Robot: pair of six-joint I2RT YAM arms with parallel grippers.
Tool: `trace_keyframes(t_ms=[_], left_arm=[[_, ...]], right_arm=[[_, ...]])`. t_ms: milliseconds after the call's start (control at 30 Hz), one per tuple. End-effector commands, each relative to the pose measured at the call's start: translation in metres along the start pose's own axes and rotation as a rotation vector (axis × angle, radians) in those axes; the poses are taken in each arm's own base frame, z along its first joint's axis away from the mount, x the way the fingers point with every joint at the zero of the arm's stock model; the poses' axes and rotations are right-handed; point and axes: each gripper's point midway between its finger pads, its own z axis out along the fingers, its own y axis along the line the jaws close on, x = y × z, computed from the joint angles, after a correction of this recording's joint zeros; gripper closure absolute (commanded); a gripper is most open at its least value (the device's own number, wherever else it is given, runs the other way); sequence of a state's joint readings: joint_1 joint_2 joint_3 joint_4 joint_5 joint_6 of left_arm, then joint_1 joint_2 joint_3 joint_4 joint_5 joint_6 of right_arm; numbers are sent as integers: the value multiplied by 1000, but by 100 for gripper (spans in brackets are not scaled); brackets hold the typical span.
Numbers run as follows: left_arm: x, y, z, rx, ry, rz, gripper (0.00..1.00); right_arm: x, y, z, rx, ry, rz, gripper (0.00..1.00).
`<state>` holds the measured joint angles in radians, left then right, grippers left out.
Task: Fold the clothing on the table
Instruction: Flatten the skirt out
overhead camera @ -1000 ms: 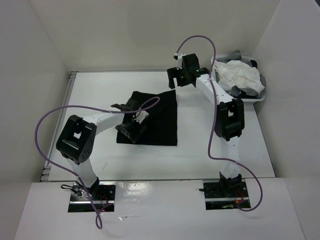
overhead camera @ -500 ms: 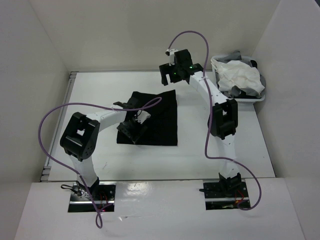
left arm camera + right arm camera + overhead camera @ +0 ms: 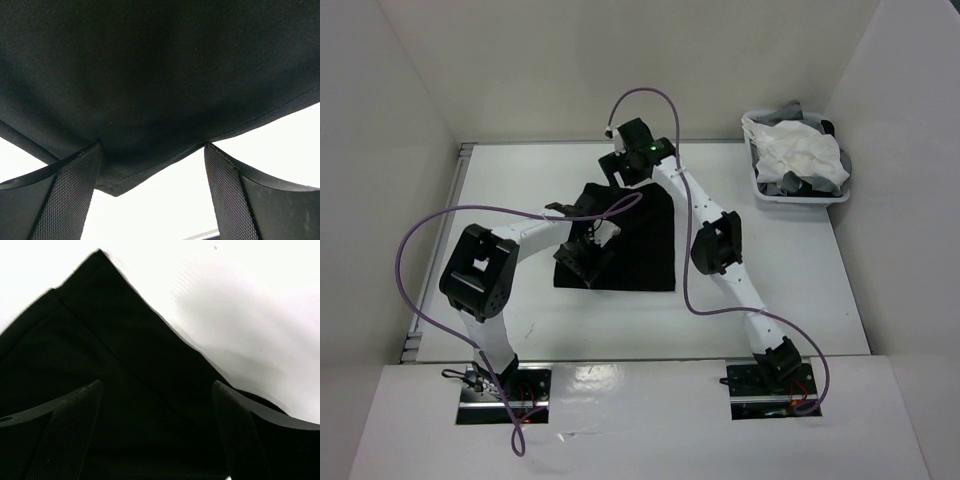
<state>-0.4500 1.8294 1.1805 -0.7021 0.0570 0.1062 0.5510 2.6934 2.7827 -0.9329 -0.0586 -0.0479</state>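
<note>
On the smooth white table (image 3: 800, 280), near its middle, the one black clothing (image 3: 645, 245) lies flat: finely woven, roughly rectangular, with hemmed edges. Two mesh-padded pincers hang over it, jaws spread, grasping nothing: left gripper (image 3: 152, 147) at its near-left corner, right gripper (image 3: 156, 385) at its far edge. One basket (image 3: 800, 201) stands far right.

Plain black clothing (image 3: 645, 250), matte white table (image 3: 800, 270)

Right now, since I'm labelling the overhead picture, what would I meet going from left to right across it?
Left arm's elbow → black clothing → right arm's elbow → basket.
</note>
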Motion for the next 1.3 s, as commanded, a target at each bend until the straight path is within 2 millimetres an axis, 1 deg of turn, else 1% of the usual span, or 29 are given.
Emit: trace_keyframes(t_ms=[0, 33, 67, 133, 167, 233, 267, 300, 367, 433, 467, 500, 533, 567, 600, 667, 700, 733, 767, 800, 833, 867, 900, 933, 1033, 1067, 1100, 1167, 1267], left_arm=[[5, -16, 6, 93, 25, 1, 12], [5, -16, 6, 93, 25, 1, 12], [5, -16, 6, 93, 25, 1, 12], [5, -16, 6, 93, 25, 1, 12], [5, -16, 6, 93, 25, 1, 12], [5, -16, 6, 93, 25, 1, 12], [5, -16, 6, 93, 25, 1, 12], [5, -16, 6, 93, 25, 1, 12], [5, -16, 6, 93, 25, 1, 14], [5, -16, 6, 93, 25, 1, 14], [5, -16, 6, 93, 25, 1, 14], [5, -16, 6, 93, 25, 1, 14], [5, -16, 6, 93, 25, 1, 14], [5, -16, 6, 93, 25, 1, 14], [5, -16, 6, 93, 25, 1, 14], [9, -18, 8, 104, 32, 0, 14], [9, -18, 8, 104, 32, 0, 14], [9, -18, 8, 104, 32, 0, 14], [9, -18, 8, 104, 32, 0, 14], [9, -18, 8, 104, 32, 0, 14], [9, -18, 8, 104, 32, 0, 14], [9, -18, 8, 104, 32, 0, 14], [8, -19, 7, 113, 30, 9, 14], [8, -19, 7, 113, 30, 9, 14], [11, -20, 7, 115, 39, 8, 14], [11, -20, 7, 115, 39, 8, 14], [11, -20, 7, 115, 39, 8, 14], [11, -20, 7, 115, 39, 8, 14], [10, -21, 7, 124, 37, 7, 14]], right_arm=[[1, -3, -27, 25, 41, 12, 6], [3, 6, -28, 16, 50, 2, 6], [5, 6, -29, 16, 59, 2, 6], [9, 20, -27, 8, 70, -18, 6], [13, 20, -27, 8, 86, -18, 6], [20, 30, -25, 5, 107, -33, 6], [29, 30, -21, 6, 135, -33, 6], [31, 35, -24, 0, 146, -40, 6], [39, 35, -20, 1, 169, -39, 6], [39, 35, -20, 1, 169, -39, 6], [47, 33, -11, 12, 190, -40, 6], [47, 33, -9, 12, 186, -40, 6], [41, 33, -10, 11, 168, -40, 6], [52, 32, -1, 12, 199, -40, 6], [54, 32, 1, 12, 203, -40, 6], [48, 30, 1, 20, 181, -50, 6], [52, 32, 5, 9, 192, -49, 6], [54, 26, 8, 16, 195, -40, 6], [54, 26, 9, 16, 195, -40, 6], [58, 19, 12, 22, 204, -32, 6], [63, 19, 16, 22, 215, -31, 6], [63, 15, 16, 18, 214, -23, 6], [69, 15, 19, 18, 233, -22, 6], [69, 8, 18, 25, 233, -14, 7], [69, 10, 18, 12, 233, -12, 7], [73, 10, 22, 12, 243, -12, 7], [70, 10, 21, 12, 234, -12, 7], [78, 10, 31, 12, 248, -12, 7], [85, 7, 40, -3, 255, -10, 7]])
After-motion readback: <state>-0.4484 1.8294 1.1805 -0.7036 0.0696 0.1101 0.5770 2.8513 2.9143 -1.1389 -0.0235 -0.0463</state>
